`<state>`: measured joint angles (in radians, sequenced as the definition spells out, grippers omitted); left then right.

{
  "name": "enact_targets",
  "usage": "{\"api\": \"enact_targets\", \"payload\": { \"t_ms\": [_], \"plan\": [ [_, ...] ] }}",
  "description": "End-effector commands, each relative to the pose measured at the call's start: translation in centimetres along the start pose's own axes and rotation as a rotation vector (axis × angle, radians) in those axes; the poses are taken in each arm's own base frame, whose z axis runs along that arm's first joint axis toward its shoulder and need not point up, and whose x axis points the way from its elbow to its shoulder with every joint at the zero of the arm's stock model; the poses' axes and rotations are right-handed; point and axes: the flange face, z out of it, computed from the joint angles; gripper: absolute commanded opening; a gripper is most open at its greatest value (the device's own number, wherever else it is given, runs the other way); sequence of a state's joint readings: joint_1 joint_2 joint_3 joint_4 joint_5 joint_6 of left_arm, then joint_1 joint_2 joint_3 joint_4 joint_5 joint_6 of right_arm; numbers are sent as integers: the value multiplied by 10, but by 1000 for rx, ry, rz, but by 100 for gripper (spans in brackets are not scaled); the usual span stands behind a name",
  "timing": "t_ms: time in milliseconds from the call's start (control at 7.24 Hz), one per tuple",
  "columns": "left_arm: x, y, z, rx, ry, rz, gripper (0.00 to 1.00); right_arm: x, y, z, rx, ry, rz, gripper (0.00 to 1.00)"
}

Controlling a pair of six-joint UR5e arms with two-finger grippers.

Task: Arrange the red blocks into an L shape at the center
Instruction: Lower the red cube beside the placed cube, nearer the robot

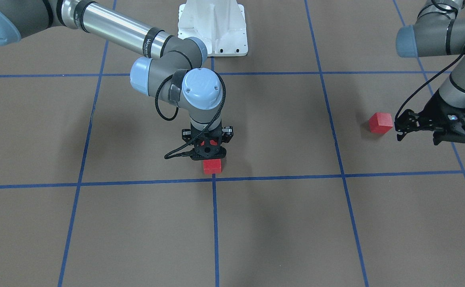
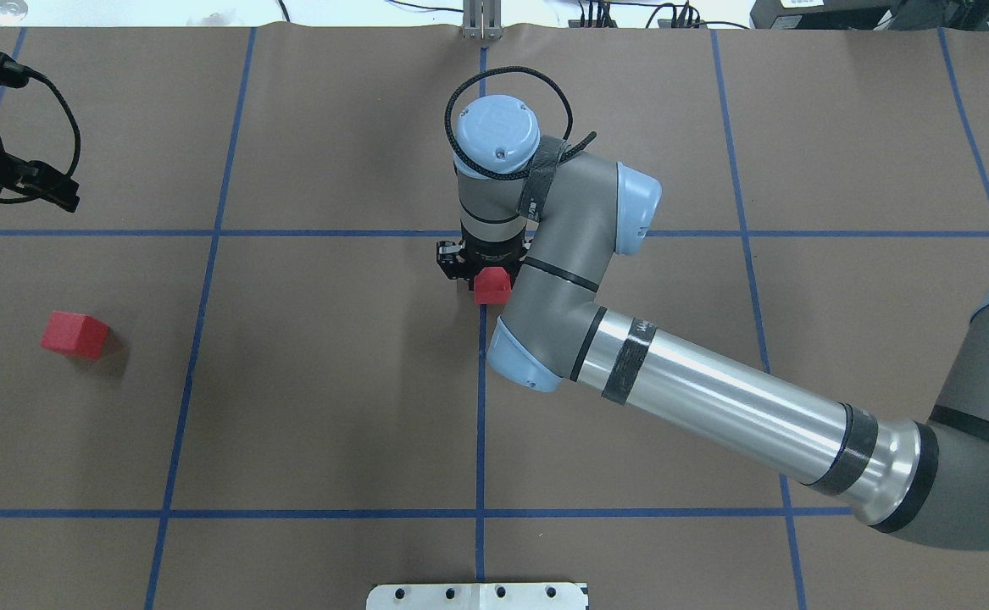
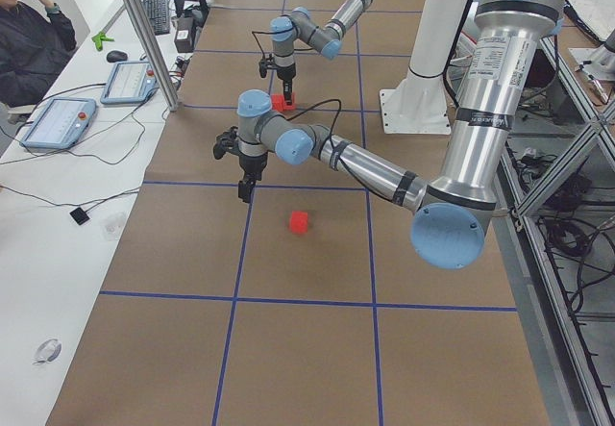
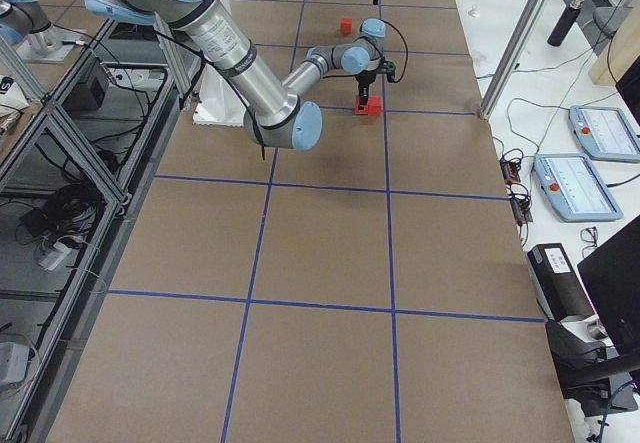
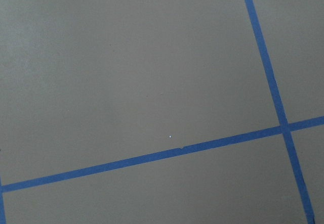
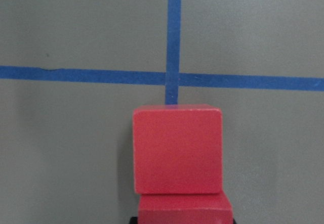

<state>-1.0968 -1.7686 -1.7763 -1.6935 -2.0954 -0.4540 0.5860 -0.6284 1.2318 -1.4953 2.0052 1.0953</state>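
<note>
Two red blocks [image 6: 177, 148] lie in a row touching each other, just on the robot's side of the center [image 6: 173, 77], the blue tape crossing. My right gripper [image 1: 208, 153] points straight down over the nearer block [image 6: 185, 209], its fingers on either side. I cannot tell whether they press it. The front block [image 1: 212, 166] shows below the gripper, next to the center [image 1: 214, 178]. A third red block [image 1: 380, 122] [image 2: 75, 333] sits alone on my left side. My left gripper [image 1: 399, 128] hangs open and empty just beside it, apart from it. The left wrist view shows only tape lines.
The white robot base [image 1: 212, 28] stands at the table's edge behind the center. In the exterior left view a seated person [image 3: 29, 22], a metal post [image 3: 144, 32] and tablets [image 3: 58, 123] on a white side table border the far edge.
</note>
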Motion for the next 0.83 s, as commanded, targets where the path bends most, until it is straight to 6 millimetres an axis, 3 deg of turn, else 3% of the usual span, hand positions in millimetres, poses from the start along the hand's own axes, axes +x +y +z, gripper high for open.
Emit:
{"api": "enact_targets", "payload": {
  "t_ms": [0,414,553,691],
  "plan": [
    [1,0,0,0,1,2,100,-1,0,-1,1,-2,-2,68],
    [1,-1,-1,1,1,1,100,1,-5,-4,7,-3,-1,86],
    [1,-1,-1,1,1,1,100,3,-11,-13,18,-10,0,98],
    [-1,1,0,-1,-1,-11,100,5,-20,-29,29,-24,13,99]
  ]
}}
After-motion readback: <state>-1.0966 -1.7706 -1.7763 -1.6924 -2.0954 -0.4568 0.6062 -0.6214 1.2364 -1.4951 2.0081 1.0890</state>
